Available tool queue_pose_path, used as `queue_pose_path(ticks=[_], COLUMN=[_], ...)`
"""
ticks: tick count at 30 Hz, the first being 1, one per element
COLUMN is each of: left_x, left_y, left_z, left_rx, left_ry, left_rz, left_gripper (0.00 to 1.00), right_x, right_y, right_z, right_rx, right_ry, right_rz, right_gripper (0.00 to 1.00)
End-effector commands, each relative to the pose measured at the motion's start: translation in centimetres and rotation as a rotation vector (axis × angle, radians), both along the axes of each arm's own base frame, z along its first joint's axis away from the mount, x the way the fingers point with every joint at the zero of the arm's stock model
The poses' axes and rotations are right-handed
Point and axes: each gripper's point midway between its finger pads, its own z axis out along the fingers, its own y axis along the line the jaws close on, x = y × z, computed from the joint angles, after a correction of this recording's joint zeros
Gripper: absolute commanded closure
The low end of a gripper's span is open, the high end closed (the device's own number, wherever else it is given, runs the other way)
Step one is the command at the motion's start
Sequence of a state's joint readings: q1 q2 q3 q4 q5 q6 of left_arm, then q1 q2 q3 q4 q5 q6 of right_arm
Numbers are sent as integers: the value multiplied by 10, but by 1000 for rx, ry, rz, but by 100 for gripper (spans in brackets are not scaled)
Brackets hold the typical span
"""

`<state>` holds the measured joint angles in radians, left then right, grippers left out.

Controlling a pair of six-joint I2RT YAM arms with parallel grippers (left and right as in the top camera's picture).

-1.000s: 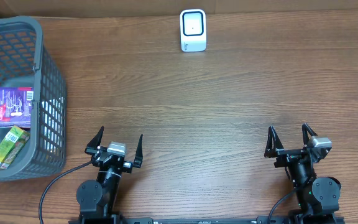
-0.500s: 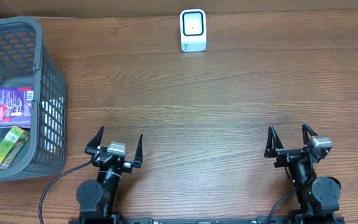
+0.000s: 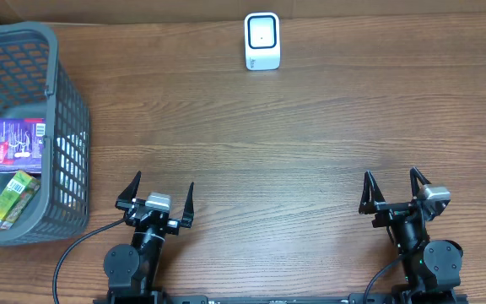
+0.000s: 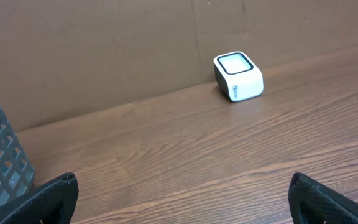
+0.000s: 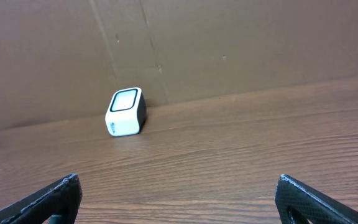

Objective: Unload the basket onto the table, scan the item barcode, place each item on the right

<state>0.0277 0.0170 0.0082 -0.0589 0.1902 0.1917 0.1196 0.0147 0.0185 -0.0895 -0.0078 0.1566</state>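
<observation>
**Desk:** Where's the item?

**Me:** I see two candidates, both inside the dark grey plastic mesh basket [image 3: 67,110] at my far left. One is a flat purple cardboard carton [image 3: 17,143] lying face up. Just nearer to me lies a slim green and yellow packet [image 3: 11,200].

**Desk:** Which way do they point?

**Me:** The carton sits about square to the basket walls, with a barcode showing at its far right corner. I can't call its long axis. The packet's long axis runs diagonally, near-left to far-right, with a barcode towards its far end.

**Desk:** What step are you on?

**Me:** Nothing begun, I judge. The small white boxy scanner [image 3: 262,40] stands at the far edge of the brown wood-grain surface [image 3: 294,143], well apart from the basket, with its window turned upward. My left end effector [image 3: 163,181] and right end effector [image 3: 391,175] sit at the near edge, both spread wide and holding nothing.

**Desk:** Next?

**Me:** I reckon the left arm, being closer, must reach over the rim and down into the basket. It should pinch one item across its narrow side and keep the barcode uncovered.
</observation>
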Motion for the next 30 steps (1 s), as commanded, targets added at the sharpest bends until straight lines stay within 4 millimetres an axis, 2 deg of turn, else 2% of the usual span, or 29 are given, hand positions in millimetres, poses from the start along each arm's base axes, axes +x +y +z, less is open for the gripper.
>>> queue_pose_path(ticks=[1,8,14,17,20,26,30], left_x=[0,0,0,0,0,0,-3], left_y=[1,1,0,1,2,2,2], left_z=[1,1,1,1,7,12,31], left_rx=[19,19,17,-34,-38,-171,-251], left_ry=[-11,-11,-11,-2,-25,-16,-40], left_rz=[7,7,3,8,13,20,19], left_gripper=[0,0,1,0,1,0,0], right_x=[0,0,0,0,-1,-4,-8], right_y=[1,0,0,0,3,7,6], right_z=[-1,-1,8,8,11,26,46], right_rx=[-3,-4,1,1,1,-12,-43], right_ry=[-7,-9,-43,-44,-49,-79,-126], right_rz=[2,-1,-1,-1,14,40,38], right_gripper=[0,0,0,0,0,0,0])
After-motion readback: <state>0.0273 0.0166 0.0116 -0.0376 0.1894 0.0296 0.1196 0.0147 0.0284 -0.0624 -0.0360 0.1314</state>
